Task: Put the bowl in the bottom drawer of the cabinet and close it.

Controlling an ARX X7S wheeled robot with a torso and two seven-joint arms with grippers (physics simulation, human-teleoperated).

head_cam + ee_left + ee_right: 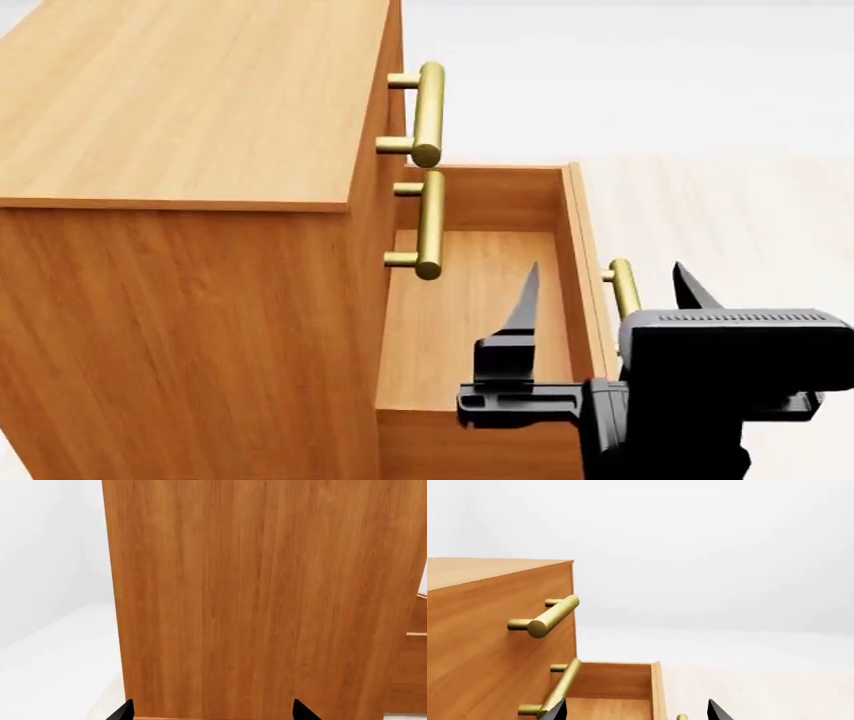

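Note:
The orange-brown cabinet fills the left of the head view. Its bottom drawer stands pulled out, and the wooden floor that shows inside is bare. The bowl is out of view in all frames. My right gripper is open above the drawer's front board, one finger over the inside and the other outside, past the brass handle. In the right wrist view that gripper spans the drawer front edge. My left gripper is open, close to the cabinet's plain side panel, holding nothing.
Two upper drawers are shut, their brass bar handles jutting out over the open drawer. Pale floor lies to the right of the cabinet, and white floor beside its side panel.

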